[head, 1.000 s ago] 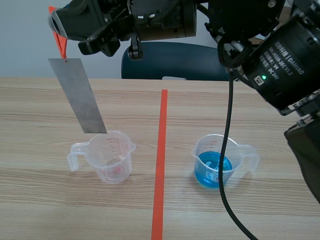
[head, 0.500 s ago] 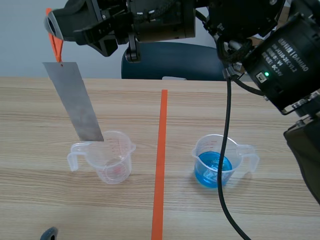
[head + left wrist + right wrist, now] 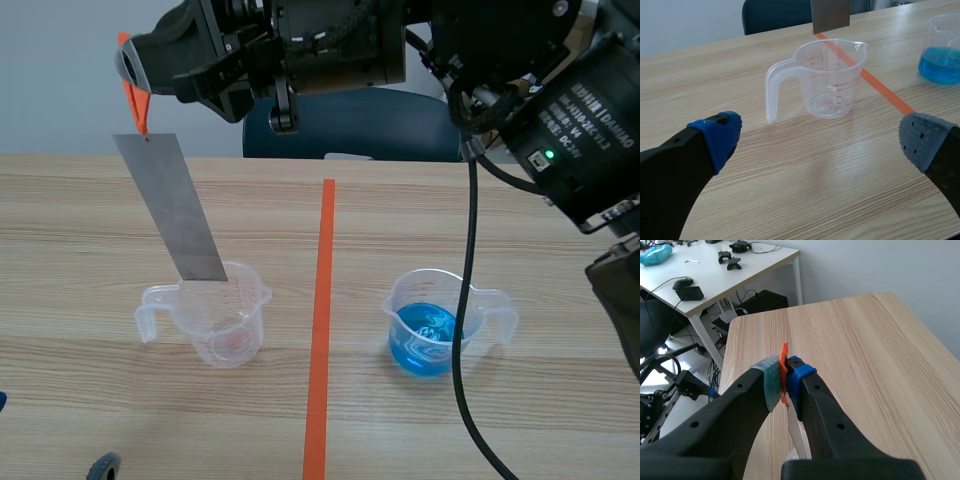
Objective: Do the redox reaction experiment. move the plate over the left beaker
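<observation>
Since a moment ago our right tool (image 3: 785,382) has swung the plate (image 3: 176,212) slightly rightward. Clamped on its orange tab (image 3: 133,97), it hangs the plate tilted, lower edge just above the left beaker (image 3: 218,318). Our left tool (image 3: 820,136) gapes empty before that beaker.

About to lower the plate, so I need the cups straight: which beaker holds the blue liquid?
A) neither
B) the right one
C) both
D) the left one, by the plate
B: the blue liquid sits in the right beaker, while the left beaker, near the hanging plate, looks clear and empty.
</observation>
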Controlling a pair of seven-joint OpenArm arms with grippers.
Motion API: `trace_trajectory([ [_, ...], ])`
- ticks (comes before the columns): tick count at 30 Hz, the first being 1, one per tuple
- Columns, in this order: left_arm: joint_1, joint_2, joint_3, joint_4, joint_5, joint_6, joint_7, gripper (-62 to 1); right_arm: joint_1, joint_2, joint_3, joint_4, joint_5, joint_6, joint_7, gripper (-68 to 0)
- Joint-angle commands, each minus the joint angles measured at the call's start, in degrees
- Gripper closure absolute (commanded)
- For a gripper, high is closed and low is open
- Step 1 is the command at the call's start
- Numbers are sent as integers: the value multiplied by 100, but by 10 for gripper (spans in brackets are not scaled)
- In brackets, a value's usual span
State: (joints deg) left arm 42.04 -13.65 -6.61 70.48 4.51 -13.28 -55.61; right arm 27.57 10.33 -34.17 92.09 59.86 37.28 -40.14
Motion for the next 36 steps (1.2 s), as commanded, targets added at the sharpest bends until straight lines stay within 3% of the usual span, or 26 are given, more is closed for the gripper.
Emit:
trace_trajectory([
  [1, 31, -20, 0, 72, -59, 2, -96, -623, 101, 13, 125, 94, 83, -2, 109, -3],
  [36, 28, -20, 7, 72, -76, 7, -94, -623, -26, 13, 278, 94, 79, 0, 192, -2],
])
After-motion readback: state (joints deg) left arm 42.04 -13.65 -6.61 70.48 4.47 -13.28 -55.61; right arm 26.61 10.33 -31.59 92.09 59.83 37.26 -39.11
